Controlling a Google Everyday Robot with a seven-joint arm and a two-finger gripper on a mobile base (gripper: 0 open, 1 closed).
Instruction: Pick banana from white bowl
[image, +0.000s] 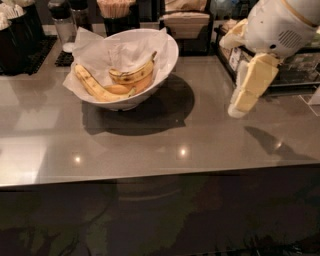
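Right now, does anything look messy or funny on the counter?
Nothing is spilled or broken. Only the crumpled paper pokes out over the left rim of the white bowl, which looks untidy. The banana lies inside with other bananas. The gripper hangs over the counter, right of the bowl, touching nothing.
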